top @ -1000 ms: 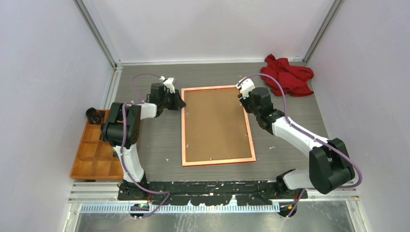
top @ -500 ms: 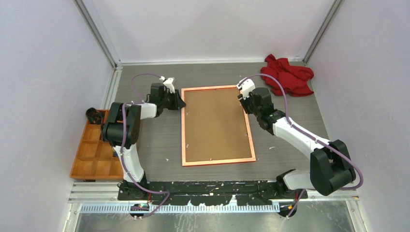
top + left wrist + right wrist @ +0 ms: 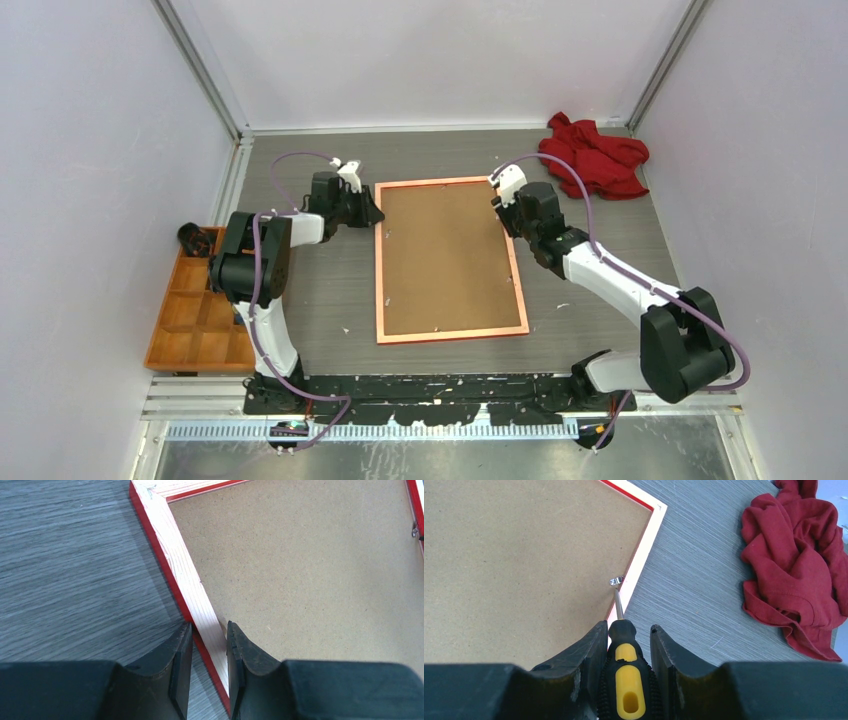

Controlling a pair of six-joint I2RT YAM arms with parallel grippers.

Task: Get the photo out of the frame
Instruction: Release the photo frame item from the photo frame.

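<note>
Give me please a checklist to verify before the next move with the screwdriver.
1. The left gripper clamps the frame on its left rail: ok.
2. The right gripper holds the screwdriver: ok.
3. The screwdriver tip sits at the metal clip: ok.
4. The backing board is out: not ok, it lies inside the frame.
5. The photo is undamaged: cannot tell, the board hides it.
6. The red cloth lies apart from the frame: ok.

My left arm (image 3: 262, 270) and right arm (image 3: 610, 275): white shells, black joints (purple cables (image 3: 300, 153) trailing along both), matte black jaws.
</note>
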